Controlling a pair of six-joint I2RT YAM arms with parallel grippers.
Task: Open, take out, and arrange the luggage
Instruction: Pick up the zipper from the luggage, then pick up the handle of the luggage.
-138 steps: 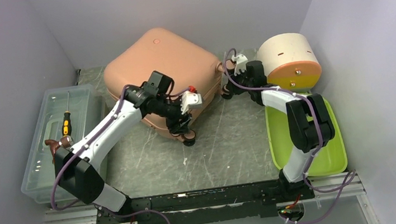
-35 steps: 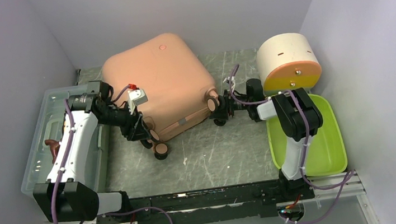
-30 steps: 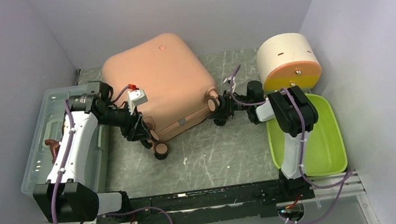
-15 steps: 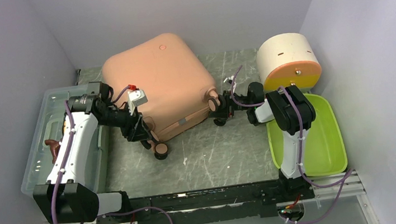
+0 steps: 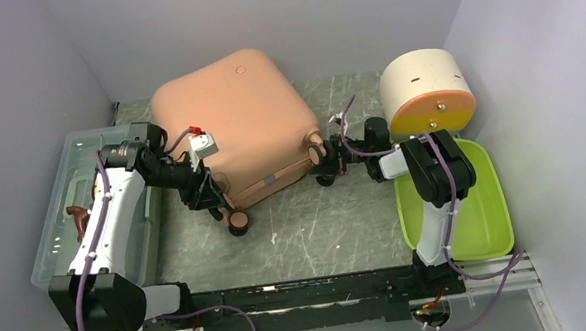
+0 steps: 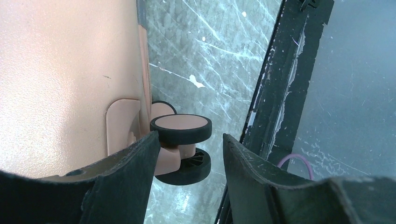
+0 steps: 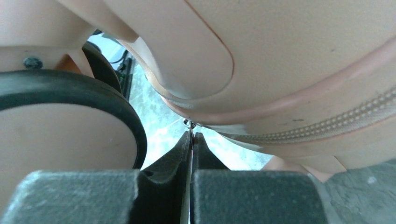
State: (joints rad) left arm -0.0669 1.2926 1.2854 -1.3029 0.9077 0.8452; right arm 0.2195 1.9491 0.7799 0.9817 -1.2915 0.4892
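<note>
The salmon-pink luggage [image 5: 235,126] lies flat and closed at the back middle of the table, wheels toward me. My left gripper [image 5: 208,193] is open at its near-left corner, with a pink-and-black wheel [image 6: 181,128] between the fingers and the shell [image 6: 60,70] to their left. My right gripper [image 5: 329,160] sits at the near-right corner beside another wheel [image 7: 60,126]. Its jaws are shut on the thin metal zipper pull [image 7: 190,135], which hangs from the zipper line [image 7: 336,121].
A clear plastic bin [image 5: 86,207] at the left holds a screwdriver and a brown object. A lime-green tray [image 5: 490,205] sits at the right, with a cream and orange cylinder [image 5: 427,90] behind it. Grey walls close in on three sides.
Over the last seconds the luggage was turned and the left arm moved along with its near-left corner. In the last second, only the right arm's elbow shifted slightly.
</note>
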